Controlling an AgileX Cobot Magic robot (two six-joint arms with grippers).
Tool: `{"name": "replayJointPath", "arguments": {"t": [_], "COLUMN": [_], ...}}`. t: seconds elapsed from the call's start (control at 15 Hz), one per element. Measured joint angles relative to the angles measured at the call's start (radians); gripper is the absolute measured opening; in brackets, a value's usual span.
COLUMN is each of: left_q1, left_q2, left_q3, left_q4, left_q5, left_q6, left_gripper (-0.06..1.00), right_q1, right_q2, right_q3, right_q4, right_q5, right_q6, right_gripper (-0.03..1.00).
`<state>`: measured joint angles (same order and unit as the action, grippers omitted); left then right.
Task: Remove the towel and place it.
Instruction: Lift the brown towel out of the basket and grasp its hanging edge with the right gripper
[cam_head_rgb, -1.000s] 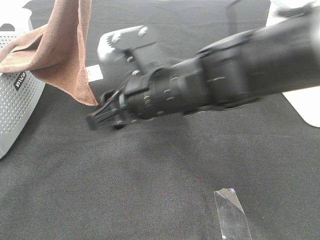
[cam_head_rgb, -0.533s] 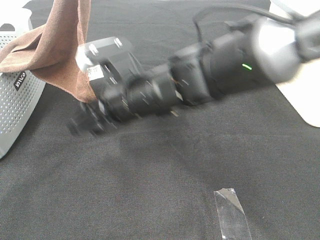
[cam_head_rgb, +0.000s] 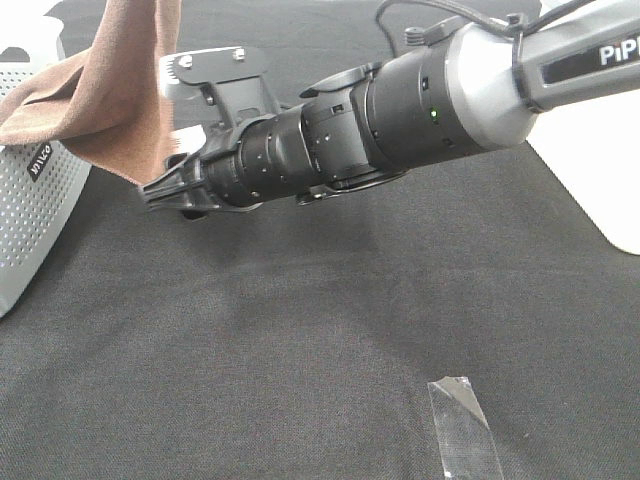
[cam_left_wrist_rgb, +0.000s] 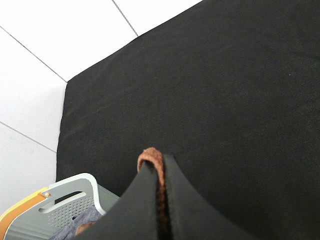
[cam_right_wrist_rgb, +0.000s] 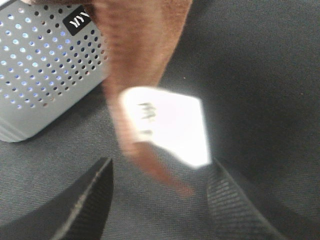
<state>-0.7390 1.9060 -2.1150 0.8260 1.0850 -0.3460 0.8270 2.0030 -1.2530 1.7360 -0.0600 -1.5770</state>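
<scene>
The rust-brown towel (cam_head_rgb: 125, 90) hangs from above at the far left, with one part draped over a white basket. My left gripper (cam_left_wrist_rgb: 160, 167) is shut on a fold of the towel (cam_left_wrist_rgb: 151, 159); it is out of the exterior high view. My right gripper (cam_head_rgb: 162, 190) reaches across to the left and is at the towel's lower hanging corner. In the right wrist view the right gripper (cam_right_wrist_rgb: 161, 167) is open, and the towel corner (cam_right_wrist_rgb: 140, 45) with its white label (cam_right_wrist_rgb: 167, 130) hangs between the two fingers (cam_right_wrist_rgb: 95, 200). I cannot tell whether the fingers touch the cloth.
A white perforated basket (cam_head_rgb: 30, 200) stands at the left edge and also shows in the right wrist view (cam_right_wrist_rgb: 45, 65). The black tablecloth (cam_head_rgb: 300, 350) covers the table. A strip of clear tape (cam_head_rgb: 462, 425) lies at the front right. A white surface (cam_head_rgb: 615, 190) is at the right edge.
My right arm has swung left and slightly up, bringing its gripper from beside the towel's lower corner to around it. The towel hangs as before.
</scene>
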Motion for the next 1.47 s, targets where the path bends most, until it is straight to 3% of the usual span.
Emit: {"name": "replayJointPath", "arguments": {"t": [0.13,1.13,1.27,1.4,1.47], "left_q1": [0.0,0.0,0.0,0.0,0.0], "left_q2": [0.0,0.0,0.0,0.0,0.0], "left_q3": [0.0,0.0,0.0,0.0,0.0], "left_q4": [0.0,0.0,0.0,0.0,0.0], "left_q5": [0.0,0.0,0.0,0.0,-0.001], "left_q6": [0.0,0.003,0.003,0.003,0.003], "left_gripper": [0.0,0.0,0.0,0.0,0.0], "right_q1": [0.0,0.0,0.0,0.0,0.0], "right_q2": [0.0,0.074,0.08,0.081,0.081], "right_q3": [0.0,-0.096,-0.096,-0.096,-0.096], "right_q4": [0.005,0.007,0.007,0.007,0.007], "right_q5": [0.032,0.025,0.025,0.024,0.024], "right_q6": [0.0,0.0,0.0,0.01,0.025], "right_gripper": [0.55,0.52,0.38,0.1,0.01]}}
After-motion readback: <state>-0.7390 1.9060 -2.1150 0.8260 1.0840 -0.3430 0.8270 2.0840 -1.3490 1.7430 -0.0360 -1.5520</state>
